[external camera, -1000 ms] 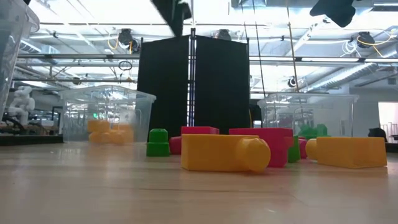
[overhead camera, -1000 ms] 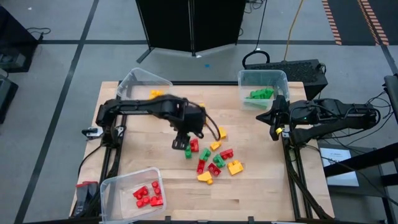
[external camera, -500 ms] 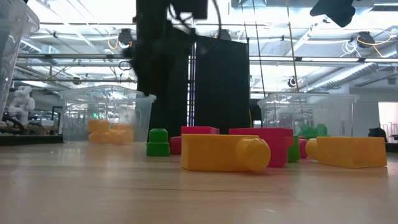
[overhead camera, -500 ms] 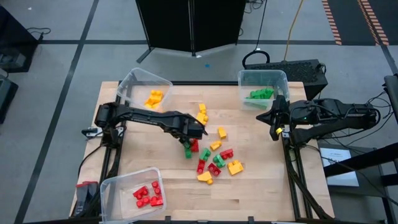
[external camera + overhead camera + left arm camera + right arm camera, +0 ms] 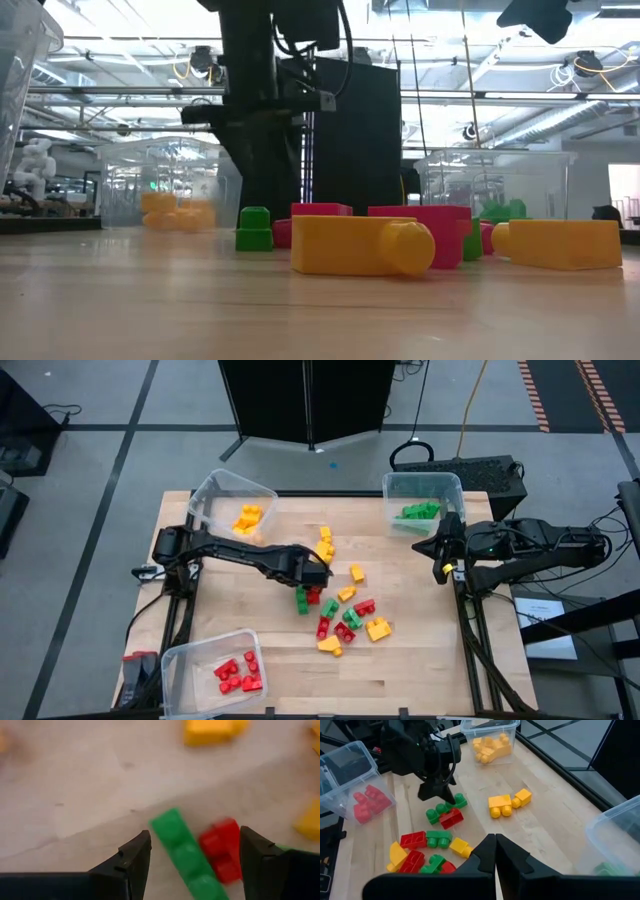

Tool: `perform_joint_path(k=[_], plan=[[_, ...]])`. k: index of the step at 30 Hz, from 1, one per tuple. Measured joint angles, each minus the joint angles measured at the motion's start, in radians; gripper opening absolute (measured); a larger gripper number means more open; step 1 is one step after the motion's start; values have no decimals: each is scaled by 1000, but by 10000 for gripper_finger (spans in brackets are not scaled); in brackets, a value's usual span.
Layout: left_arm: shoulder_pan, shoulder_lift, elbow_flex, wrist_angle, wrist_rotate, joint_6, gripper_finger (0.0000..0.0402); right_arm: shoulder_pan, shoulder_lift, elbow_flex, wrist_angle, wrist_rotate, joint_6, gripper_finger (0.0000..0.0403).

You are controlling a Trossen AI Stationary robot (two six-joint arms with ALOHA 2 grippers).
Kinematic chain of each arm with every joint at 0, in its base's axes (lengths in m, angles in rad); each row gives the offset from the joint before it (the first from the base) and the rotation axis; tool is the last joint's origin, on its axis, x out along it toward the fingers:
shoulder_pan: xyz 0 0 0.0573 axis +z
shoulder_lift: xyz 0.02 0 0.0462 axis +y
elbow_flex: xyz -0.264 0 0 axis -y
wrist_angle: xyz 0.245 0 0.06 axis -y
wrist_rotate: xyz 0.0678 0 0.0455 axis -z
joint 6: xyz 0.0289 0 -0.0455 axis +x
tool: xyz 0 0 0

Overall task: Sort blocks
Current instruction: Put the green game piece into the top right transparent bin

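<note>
blocks (image 5: pixel 343 615): red, yellow, green | loose cluster mid-table | others sorted in bins

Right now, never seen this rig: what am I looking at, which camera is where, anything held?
Two dark robot arms sort toy blocks by colour on a wooden table. One picture looks straight down, one sits at table height, and each wrist carries a camera. The left gripper is over the loose pile, fingers part open above a green block beside a red block, nothing held yet. The right gripper waits shut and empty at the table's right edge. Three clear bins hold sorted blocks: the yellow bin, the green bin and the red bin.
</note>
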Motion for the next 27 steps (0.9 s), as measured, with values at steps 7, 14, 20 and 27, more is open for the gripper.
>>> perform_joint_path(k=[7, 14, 20, 27], plan=[[1, 8, 0, -75, -96, -166, 189, 0, 1, 0, 0, 0, 8, 6], [-24, 47, -2, -60, -82, -231, 189, 0, 1, 0, 0, 0, 7, 6], [-49, 88, -1, -38, -47, -249, 189, 0, 1, 0, -1, 0, 0, 6], [-62, 131, 0, -16, -39, -247, 189, 0, 1, 0, -4, 0, -6, 6]])
